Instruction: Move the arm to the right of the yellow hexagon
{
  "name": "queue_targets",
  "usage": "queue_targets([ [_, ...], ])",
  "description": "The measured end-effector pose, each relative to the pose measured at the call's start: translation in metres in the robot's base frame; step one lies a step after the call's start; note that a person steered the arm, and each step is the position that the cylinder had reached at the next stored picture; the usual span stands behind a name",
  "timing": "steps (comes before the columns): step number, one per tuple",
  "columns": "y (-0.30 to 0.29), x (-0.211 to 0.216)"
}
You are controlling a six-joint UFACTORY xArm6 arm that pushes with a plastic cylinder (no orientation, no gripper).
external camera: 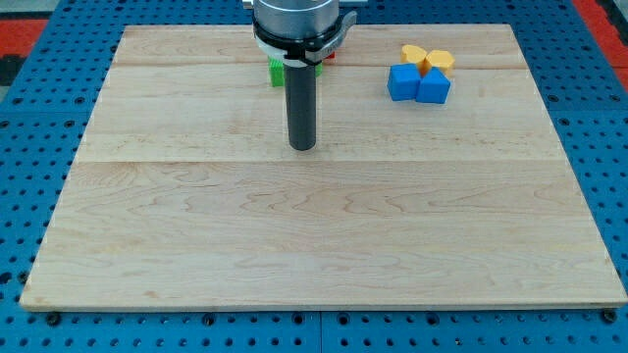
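Observation:
My tip (302,147) rests on the wooden board (314,245), left of centre in the upper half. The yellow hexagon (441,61) lies near the view's top right, touching a second yellow block (414,54) on its left. Two blue blocks (402,82) (434,87) sit side by side just below the yellow pair, touching them. My tip is well to the left of this cluster and below it. A green block (278,71) and a red block (329,56) show only partly behind the arm's body near the view's top.
The arm's round body (299,25) hangs over the board's top edge and hides most of the green and red blocks. A blue perforated table (29,147) surrounds the board on all sides.

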State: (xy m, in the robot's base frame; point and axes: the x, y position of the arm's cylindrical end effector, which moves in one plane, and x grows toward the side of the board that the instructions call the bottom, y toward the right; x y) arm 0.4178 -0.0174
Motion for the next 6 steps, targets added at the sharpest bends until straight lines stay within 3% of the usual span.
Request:
queue_targets([
  [2,0.0,0.0],
  [3,0.031,-0.002],
  [6,0.251,-0.046],
])
